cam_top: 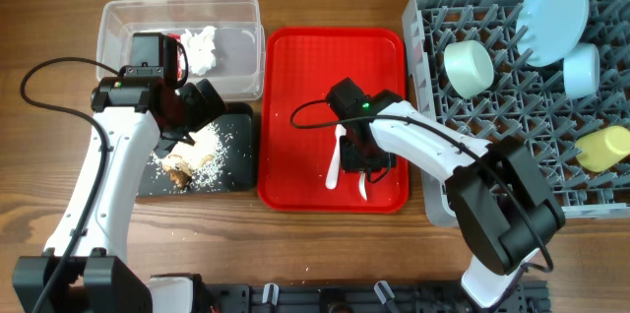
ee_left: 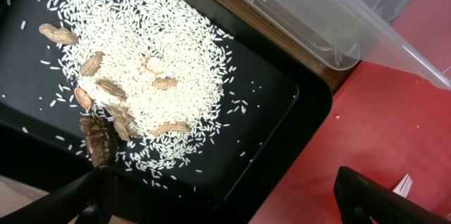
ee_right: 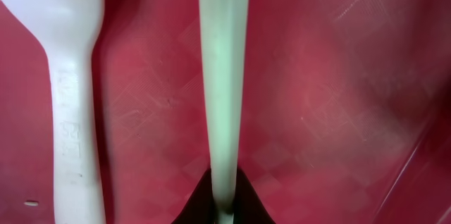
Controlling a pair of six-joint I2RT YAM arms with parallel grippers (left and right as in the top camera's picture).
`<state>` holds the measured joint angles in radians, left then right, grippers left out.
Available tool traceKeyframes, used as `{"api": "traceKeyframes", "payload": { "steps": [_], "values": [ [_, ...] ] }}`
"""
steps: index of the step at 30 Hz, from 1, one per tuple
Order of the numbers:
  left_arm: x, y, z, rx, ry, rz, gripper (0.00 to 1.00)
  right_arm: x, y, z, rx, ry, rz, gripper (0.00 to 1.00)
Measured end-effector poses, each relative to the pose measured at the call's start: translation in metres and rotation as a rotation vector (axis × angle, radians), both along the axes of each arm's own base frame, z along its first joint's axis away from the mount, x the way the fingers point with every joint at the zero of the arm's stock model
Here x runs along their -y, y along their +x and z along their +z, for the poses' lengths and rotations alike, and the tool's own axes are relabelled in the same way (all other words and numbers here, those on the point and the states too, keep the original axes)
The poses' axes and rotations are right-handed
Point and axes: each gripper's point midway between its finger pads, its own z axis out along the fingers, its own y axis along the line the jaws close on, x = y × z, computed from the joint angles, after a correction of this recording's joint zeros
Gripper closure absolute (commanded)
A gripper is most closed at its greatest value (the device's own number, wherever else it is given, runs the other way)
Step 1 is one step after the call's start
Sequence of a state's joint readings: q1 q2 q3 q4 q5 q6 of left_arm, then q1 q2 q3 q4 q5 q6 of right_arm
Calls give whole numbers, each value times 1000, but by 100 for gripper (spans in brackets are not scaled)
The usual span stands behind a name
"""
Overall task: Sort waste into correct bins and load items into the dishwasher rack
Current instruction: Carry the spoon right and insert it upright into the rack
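My right hand was low over the red tray, pressed together on a white utensil. In the right wrist view the dark fingertips pinched its slim handle from both sides. I could not tell whether it was the fork or the spoon. A second white utensil lay just beside it on the red surface, roughly parallel and not touching it.

My left hand hung over the black tray with its fingers spread wide and nothing between them. Below it sat the food scraps, a heap of white grains with brown peanut shells mixed in, spread across the tray floor.

The clear tub stood just behind the black tray, with the wad of white tissue inside it.

The dishwasher rack sat at the right end of the worktop. It held the light blue plate standing on edge among the pegs at the back. The pale green bowl was to the plate's left, and the small light blue bowl lay just below the plate. The yellow cup was on its side near the rack's right edge.
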<state>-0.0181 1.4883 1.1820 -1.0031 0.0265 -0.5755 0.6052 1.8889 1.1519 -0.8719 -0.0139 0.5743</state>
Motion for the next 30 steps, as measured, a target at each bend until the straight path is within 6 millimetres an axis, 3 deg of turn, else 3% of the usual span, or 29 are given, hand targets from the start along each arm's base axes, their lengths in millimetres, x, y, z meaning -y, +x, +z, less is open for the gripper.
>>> {"api": "traceKeyframes", "payload": {
  "steps": [4,6,10,12,14,18,24,25,26,27,30],
  "values": [
    [0,0,0,0,0,0,0,15,-6,4,-40,-24,5,96],
    [0,0,0,0,0,0,0,24,-2,19,-26,-12,6,96],
    [0,0,0,0,0,0,0,40,29,87,165,80,38,96],
    [0,0,0,0,0,0,0,61,40,124,269,107,38,96],
    [0,0,0,0,0,0,0,87,41,141,303,96,26,96],
    [0,0,0,0,0,0,0,126,34,132,249,39,26,96],
    [0,0,0,1,0,0,0,144,20,101,170,-10,21,94],
    [0,0,0,1,0,0,0,144,20,100,169,-10,23,84],
    [0,0,0,0,0,0,0,144,22,100,175,-9,24,66],
    [0,0,0,0,0,0,0,144,23,100,179,-9,31,57],
    [0,0,0,0,0,0,0,145,23,100,181,-16,37,50]
  ]
}}
